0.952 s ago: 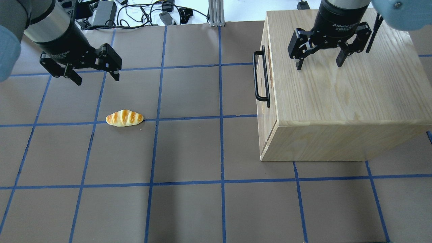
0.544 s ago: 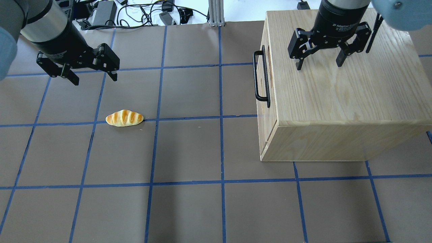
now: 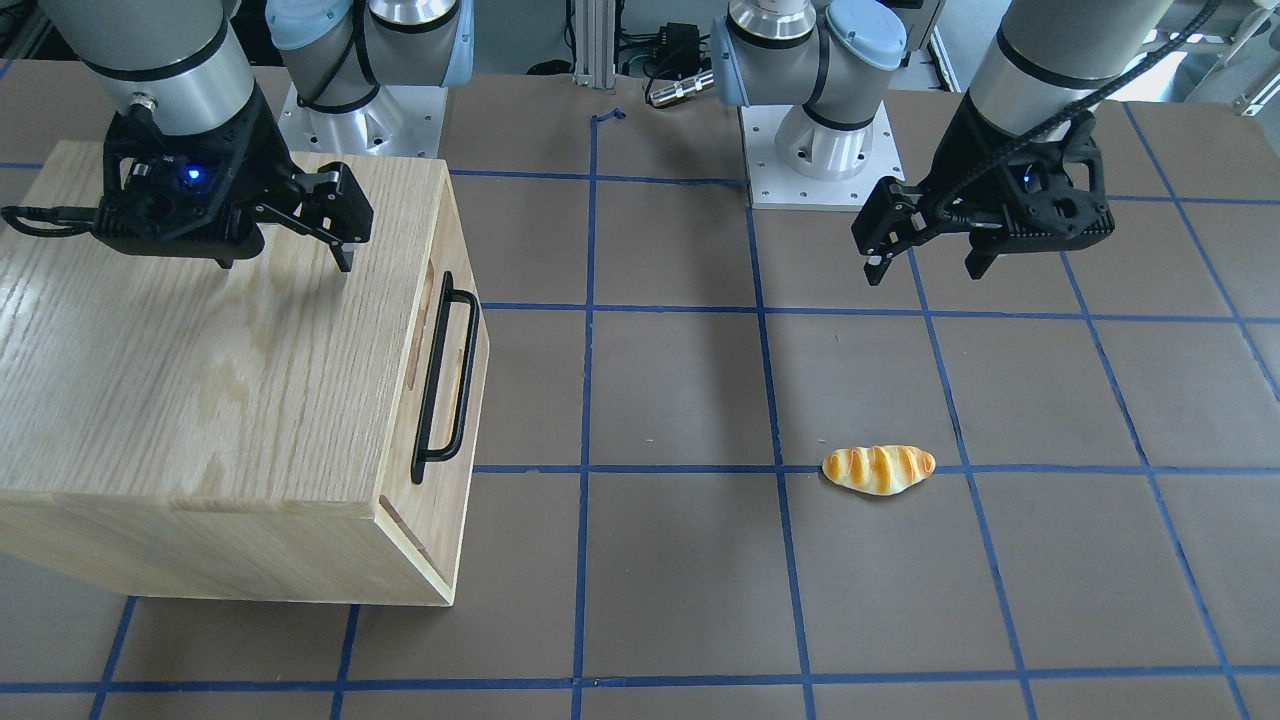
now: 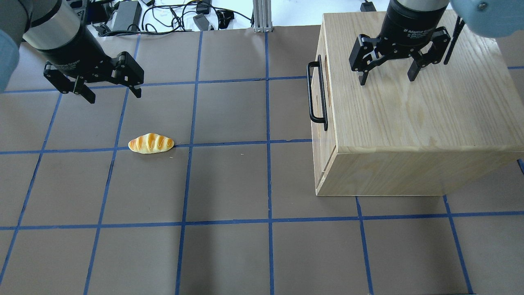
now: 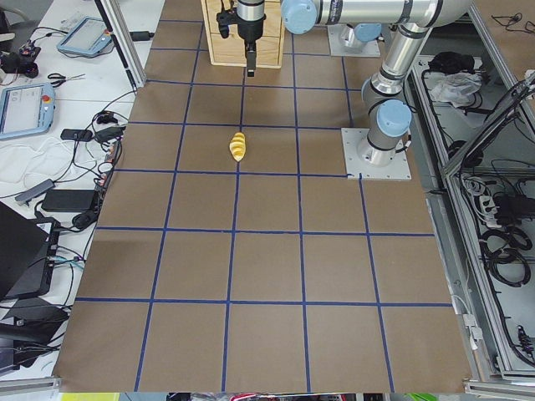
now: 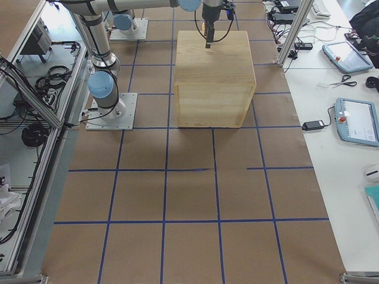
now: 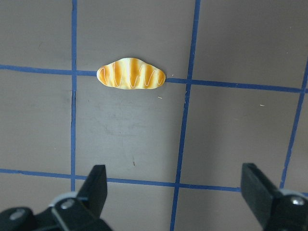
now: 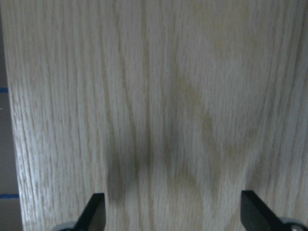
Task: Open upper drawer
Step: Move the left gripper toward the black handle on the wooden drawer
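The upper drawer [image 4: 327, 143] is the top part of the front of a light oak cabinet [image 4: 409, 114], and it faces the table's middle. It has a long black bar handle [image 4: 317, 98] and an oblong slot, and it sits flush in the cabinet. The drawer [image 3: 450, 250] and its handle [image 3: 445, 380] also show in the front-facing view. My right gripper [image 4: 387, 80] is open and empty, hovering over the cabinet's top, behind the handle. It also shows in the front-facing view [image 3: 285, 262]. My left gripper [image 4: 114, 97] is open and empty above the mat, far to the left of the cabinet.
A toy bread roll [image 4: 151, 144] lies on the brown mat below my left gripper and shows in the left wrist view [image 7: 131, 73]. Cables and power bricks [image 4: 163, 16] lie beyond the mat's far edge. Blue tape lines grid the mat.
My left gripper has drifted a little to the left and back. The right gripper, the cabinet and the roll have not moved.
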Action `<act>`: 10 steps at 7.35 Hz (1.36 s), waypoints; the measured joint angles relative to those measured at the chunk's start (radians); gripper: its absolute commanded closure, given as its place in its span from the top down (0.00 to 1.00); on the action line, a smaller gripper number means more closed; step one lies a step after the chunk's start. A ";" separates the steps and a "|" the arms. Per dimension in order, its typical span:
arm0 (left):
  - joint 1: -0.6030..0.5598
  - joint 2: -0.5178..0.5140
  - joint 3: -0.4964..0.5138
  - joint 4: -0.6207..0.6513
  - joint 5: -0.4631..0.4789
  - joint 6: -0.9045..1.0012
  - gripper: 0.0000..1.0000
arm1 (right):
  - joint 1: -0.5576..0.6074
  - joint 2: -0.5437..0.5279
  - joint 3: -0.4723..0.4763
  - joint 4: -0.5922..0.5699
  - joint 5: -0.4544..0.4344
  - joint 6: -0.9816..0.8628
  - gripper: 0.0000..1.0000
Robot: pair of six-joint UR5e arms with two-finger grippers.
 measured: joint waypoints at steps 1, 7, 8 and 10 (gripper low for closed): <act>-0.002 -0.007 -0.001 0.003 -0.002 0.000 1.00 | 0.000 0.000 0.000 0.000 0.000 0.000 1.00; -0.161 -0.048 0.012 0.115 -0.039 -0.168 1.00 | 0.000 0.000 0.000 0.000 0.000 0.000 1.00; -0.195 -0.055 0.017 0.118 -0.045 -0.232 1.00 | 0.000 0.000 -0.001 0.000 0.000 0.000 1.00; -0.264 -0.080 0.027 0.165 -0.081 -0.344 1.00 | 0.000 0.000 0.000 0.000 0.000 0.000 1.00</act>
